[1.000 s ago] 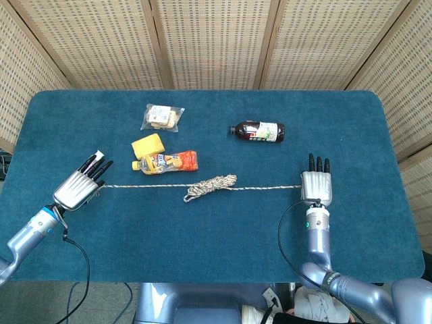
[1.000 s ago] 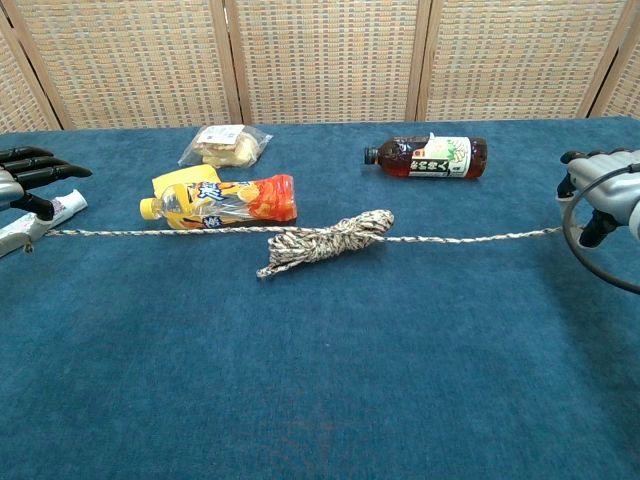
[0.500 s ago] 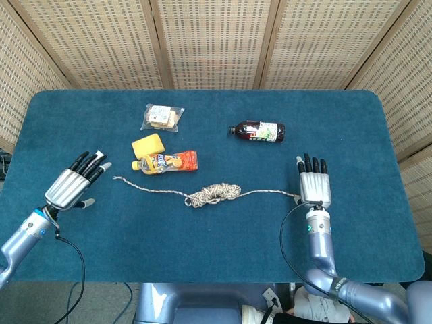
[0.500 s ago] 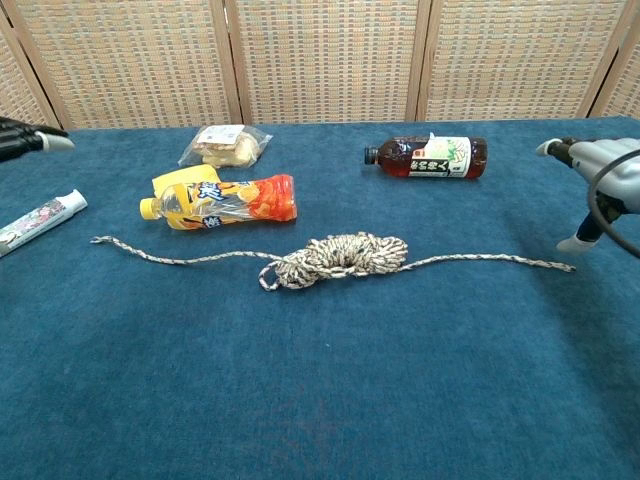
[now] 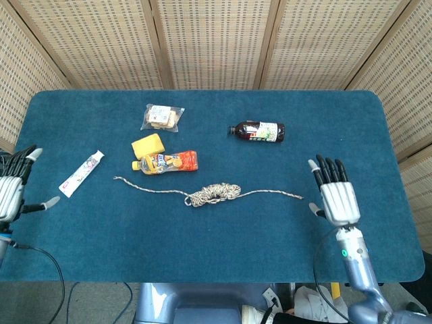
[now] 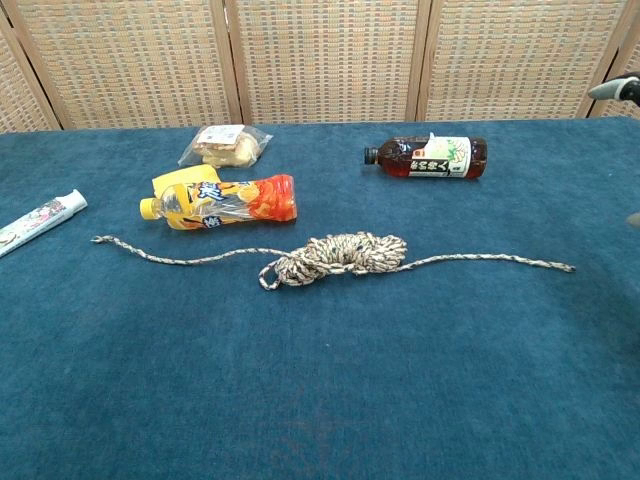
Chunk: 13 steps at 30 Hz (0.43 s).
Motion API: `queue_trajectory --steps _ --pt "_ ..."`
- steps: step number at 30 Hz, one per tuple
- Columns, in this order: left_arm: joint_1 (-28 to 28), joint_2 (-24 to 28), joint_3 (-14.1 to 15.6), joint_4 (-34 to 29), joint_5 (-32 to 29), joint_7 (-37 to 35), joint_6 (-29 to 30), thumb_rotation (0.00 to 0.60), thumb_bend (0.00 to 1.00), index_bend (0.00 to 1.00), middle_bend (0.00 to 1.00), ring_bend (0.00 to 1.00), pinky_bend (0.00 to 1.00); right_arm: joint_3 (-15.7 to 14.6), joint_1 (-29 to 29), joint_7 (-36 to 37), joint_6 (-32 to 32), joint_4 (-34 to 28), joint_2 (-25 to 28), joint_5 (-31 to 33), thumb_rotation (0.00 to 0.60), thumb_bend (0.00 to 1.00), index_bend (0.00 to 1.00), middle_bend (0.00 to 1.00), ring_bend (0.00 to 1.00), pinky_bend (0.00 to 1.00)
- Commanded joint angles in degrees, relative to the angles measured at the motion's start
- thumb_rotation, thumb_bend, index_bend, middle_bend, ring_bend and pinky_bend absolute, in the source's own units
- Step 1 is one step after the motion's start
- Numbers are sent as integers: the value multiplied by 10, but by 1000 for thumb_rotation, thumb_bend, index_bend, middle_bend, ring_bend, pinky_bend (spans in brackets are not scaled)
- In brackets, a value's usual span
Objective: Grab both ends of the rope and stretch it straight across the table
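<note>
Head view: rope lies slack mid-worktop, bunched at its centre, ends trailing toward left and right edges. Left robot hand at left edge, fingers spread, holding nothing. Right robot hand near right edge, fingers spread, empty, apart from rope end.

Chest view: rope just in front of orange drink bottle; only a right fingertip shows at the frame's edge.
</note>
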Motion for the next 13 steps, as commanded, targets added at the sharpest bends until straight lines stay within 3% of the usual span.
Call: queue_trajectory --steps 1,6,13 --pt "84 55 16 -145 -43 134 53 600 0 0 0 0 0 -75 -64 66 97 -5 33 -128 600 0 0 0 0 0" --pt "124 47 42 -212 -13 206 97 600 0 0 0 0 0 -97 -111 68 165 -12 19 -180 600 0 0 0 0 0" --pt "140 44 50 -230 19 247 110 600 0 0 0 0 0 -105 -138 38 182 -28 23 -208 600 0 0 0 0 0"
